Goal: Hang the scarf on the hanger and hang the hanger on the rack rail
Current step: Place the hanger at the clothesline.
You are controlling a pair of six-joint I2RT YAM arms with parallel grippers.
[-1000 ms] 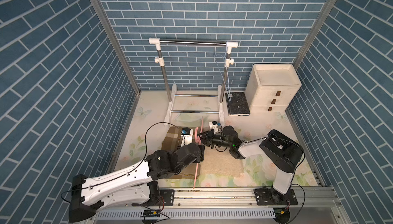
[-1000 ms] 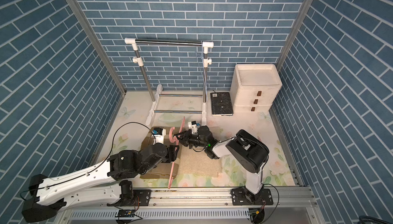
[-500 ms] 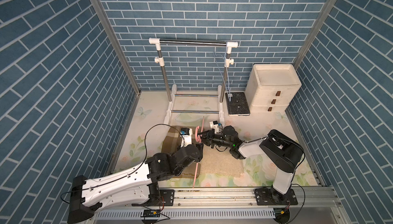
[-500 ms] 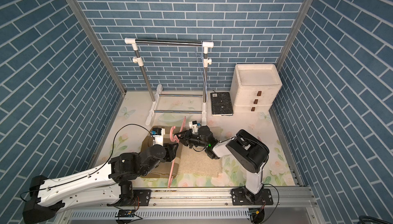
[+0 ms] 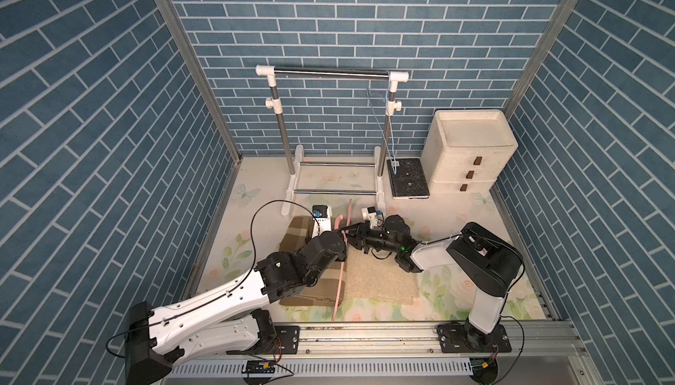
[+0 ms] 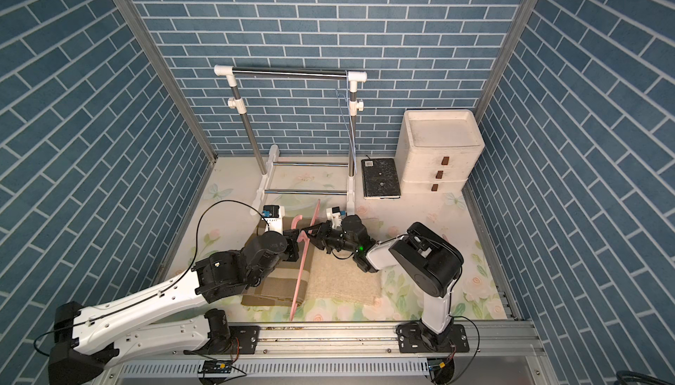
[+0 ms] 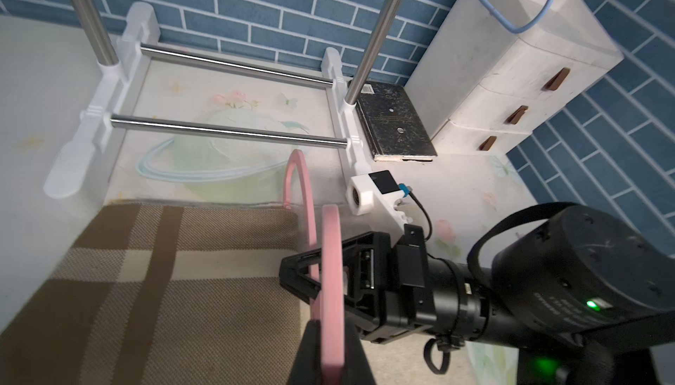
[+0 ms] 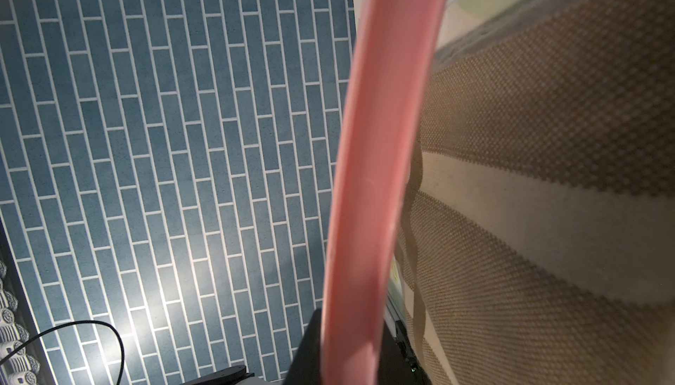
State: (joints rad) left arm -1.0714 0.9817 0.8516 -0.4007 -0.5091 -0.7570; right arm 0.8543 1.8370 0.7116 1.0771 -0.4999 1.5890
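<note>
A pink hanger (image 5: 341,281) stands on edge over the scarf, its hook (image 5: 338,220) pointing toward the rack. The scarf (image 5: 380,281), beige with brown plaid, lies flat on the floor in both top views (image 6: 339,281). My left gripper (image 5: 343,235) is shut on the hanger's pink bar (image 7: 330,255); in the left wrist view the black fingers (image 7: 310,332) press it from both sides. My right gripper (image 5: 356,229) comes from the opposite side and is also shut on the hanger (image 8: 376,164), with the scarf (image 8: 529,145) behind it.
A white and steel clothes rack (image 5: 330,74) stands at the back with a thin blue wire hanger (image 5: 383,123) on it. To its right are a black slab (image 5: 407,178) and a white drawer unit (image 5: 471,153). Brick walls enclose three sides.
My left gripper was open beside the pink hanger and has now closed on its bar. The right gripper kept its hold and barely moved.
</note>
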